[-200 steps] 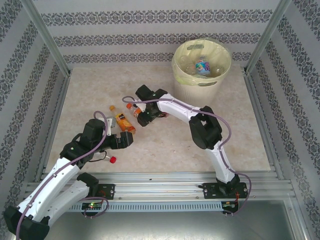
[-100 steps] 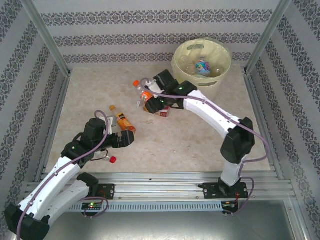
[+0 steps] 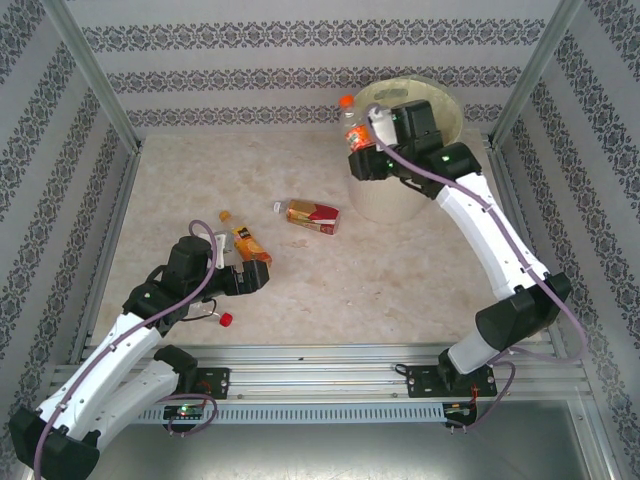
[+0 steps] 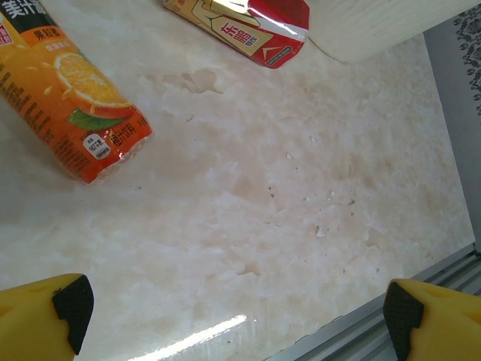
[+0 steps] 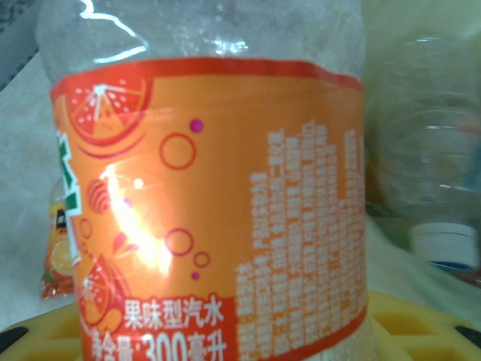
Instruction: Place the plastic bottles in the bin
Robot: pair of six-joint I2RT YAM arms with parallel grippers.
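Right half of the table [image 3: 420, 290] lies open to you
Juice bottle [image 3: 247, 243] and red-label bottle [image 3: 312, 215] clutter left of centre; the right gripper [image 3: 362, 150] with its orange-capped bottle [image 3: 353, 128] crowds the bin [image 3: 400, 205] at its left rim.

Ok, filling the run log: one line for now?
right gripper: shut on orange soda bottle, at bin rim | left gripper: open, above table | orange juice bottle, red-label bottle: lying on table

The right gripper [image 3: 362, 142] grips an orange-capped bottle [image 3: 352, 122] at the left rim of the cream bin [image 3: 390, 205], far right. A red-labelled bottle [image 3: 312, 215] lies on the table [image 3: 400, 285]. An orange-labelled bottle [image 3: 246, 241] lies just beyond the wide-jawed left gripper [image 3: 252, 279], with a red cap [image 3: 226, 319] nearer.
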